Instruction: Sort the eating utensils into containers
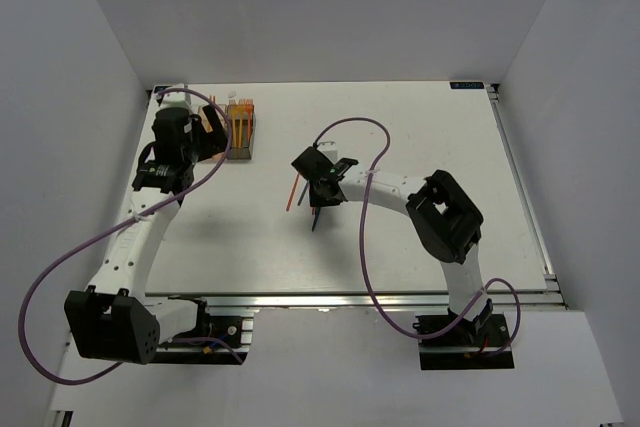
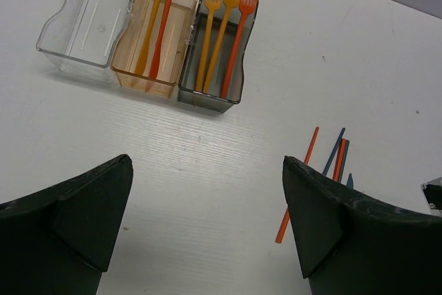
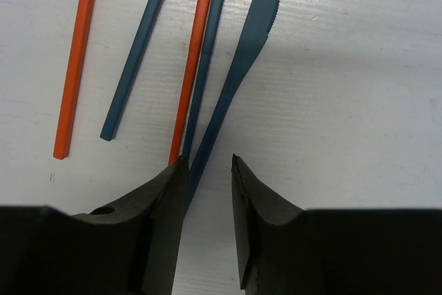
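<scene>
The containers are three joined boxes in the left wrist view: a clear one (image 2: 83, 22) with nothing in it, a tan-orange one (image 2: 131, 67) holding an orange and a red knife (image 2: 160, 29), and a dark grey one (image 2: 207, 98) holding three forks (image 2: 222, 32). My left gripper (image 2: 206, 162) is open wide and empty, hovering near the boxes (image 1: 240, 129). The loose utensils lie mid-table (image 1: 293, 194): a red stick (image 3: 76, 67), a blue stick (image 3: 138, 53), a red and blue pair (image 3: 197, 60) and a blue knife (image 3: 248, 53). My right gripper (image 3: 207, 159) is narrowly open, with the knife's handle between its fingers.
The white table (image 1: 420, 147) is bounded by white walls at the back and sides. A purple cable (image 1: 365, 237) loops over the right arm, and another hangs beside the left arm. The loose utensils also show at the right of the left wrist view (image 2: 304, 170).
</scene>
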`<state>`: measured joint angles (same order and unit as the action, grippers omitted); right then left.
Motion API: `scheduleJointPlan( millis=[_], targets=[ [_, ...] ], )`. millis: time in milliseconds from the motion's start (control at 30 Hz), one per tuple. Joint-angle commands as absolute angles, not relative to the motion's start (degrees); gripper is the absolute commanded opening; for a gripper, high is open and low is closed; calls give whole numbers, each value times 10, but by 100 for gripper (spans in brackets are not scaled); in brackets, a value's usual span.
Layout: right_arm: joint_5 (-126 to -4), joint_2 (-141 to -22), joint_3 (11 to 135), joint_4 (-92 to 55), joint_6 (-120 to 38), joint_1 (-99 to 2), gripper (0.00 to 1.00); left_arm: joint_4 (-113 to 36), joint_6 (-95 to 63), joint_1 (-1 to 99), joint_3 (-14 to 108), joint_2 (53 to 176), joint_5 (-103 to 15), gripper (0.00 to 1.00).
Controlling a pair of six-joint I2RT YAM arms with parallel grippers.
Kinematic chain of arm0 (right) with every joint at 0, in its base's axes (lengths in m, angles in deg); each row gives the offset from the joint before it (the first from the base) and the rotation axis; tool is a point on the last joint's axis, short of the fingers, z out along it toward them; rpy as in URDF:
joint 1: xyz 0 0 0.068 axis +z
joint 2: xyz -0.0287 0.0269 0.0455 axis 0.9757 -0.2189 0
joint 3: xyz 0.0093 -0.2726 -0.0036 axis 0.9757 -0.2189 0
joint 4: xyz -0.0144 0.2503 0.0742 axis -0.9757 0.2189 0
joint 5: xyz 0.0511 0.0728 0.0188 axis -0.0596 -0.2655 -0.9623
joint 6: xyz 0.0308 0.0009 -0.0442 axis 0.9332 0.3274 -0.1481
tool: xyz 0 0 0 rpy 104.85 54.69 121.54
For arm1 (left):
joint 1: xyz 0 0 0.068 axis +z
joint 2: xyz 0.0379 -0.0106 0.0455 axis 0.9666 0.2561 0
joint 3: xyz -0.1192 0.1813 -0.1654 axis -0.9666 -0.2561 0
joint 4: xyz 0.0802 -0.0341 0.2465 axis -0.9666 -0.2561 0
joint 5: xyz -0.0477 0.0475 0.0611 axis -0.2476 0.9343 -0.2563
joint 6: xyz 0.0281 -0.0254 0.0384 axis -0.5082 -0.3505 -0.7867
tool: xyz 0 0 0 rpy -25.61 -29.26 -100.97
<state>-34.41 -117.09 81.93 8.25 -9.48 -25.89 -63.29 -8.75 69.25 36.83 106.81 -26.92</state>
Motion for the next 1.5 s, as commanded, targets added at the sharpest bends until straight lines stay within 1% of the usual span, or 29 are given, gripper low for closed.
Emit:
scheduleJointPlan(
  millis=[0, 133, 433, 700, 767, 800, 900, 933, 967, 1033, 1133, 1233, 1267, 1300, 1367, 1400, 1433, 1467],
  targets=[
    [-327, -1169, 819, 71, -79, -256, 36, -633, -98, 688, 377, 1051, -258, 98],
    [-325, -1173, 811, 72, -75, -255, 34, -637, -99, 688, 380, 1057, -260, 98],
    [-320, -1190, 814, 68, -76, -258, 33, -636, -102, 687, 380, 1058, -261, 98],
    [-341, -1201, 790, 51, -73, -273, 31, -636, -104, 684, 379, 1057, -258, 98],
    [-343, -1191, 778, 49, -69, -277, 25, -637, -105, 683, 380, 1057, -259, 98],
    [-344, -1186, 761, 46, -66, -278, 25, -638, -104, 683, 380, 1058, -259, 98],
    [-363, -1164, 732, 24, -58, -284, 18, -641, -105, 681, 384, 1060, -267, 98],
    [-367, -1158, 715, 16, -58, -285, 10, -642, -105, 680, 385, 1060, -269, 98],
    [-366, -1150, 708, 17, -55, -287, 0, -646, -104, 680, 388, 1062, -275, 98],
    [-366, -1142, 689, 15, -56, -294, 0, -647, -106, 678, 389, 1062, -288, 98],
    [-375, -1097, 656, 5, -64, -306, 0, -643, -102, 673, 389, 1061, -323, 98],
    [-390, -1040, 624, -37, -97, -311, 0, -629, -81, 671, 384, 1070, -397, 98],
    [-395, -1001, 605, -53, -113, -314, 0, -624, -70, 670, 381, 1072, -419, 98],
    [-401, -984, 597, -59, -117, -318, 0, -618, -50, 670, 369, 1079, -472, 98],
    [-428, -925, 566, -94, -136, -326, 0, -577, -19, 670, 342, 1082, -525, 98],
    [-444, -905, 555, -106, -149, -327, 0, -547, 24, 663, 298, 1072, -576, 98],
    [-455, -872, 546, -117, -157, -328, 0, -468, 49, 657, 270, 1064, -594, 98],
    [-464, -856, 532, -128, -164, -328, 0, -426, 74, 648, 244, 1053, -606, 98]
  ],
)
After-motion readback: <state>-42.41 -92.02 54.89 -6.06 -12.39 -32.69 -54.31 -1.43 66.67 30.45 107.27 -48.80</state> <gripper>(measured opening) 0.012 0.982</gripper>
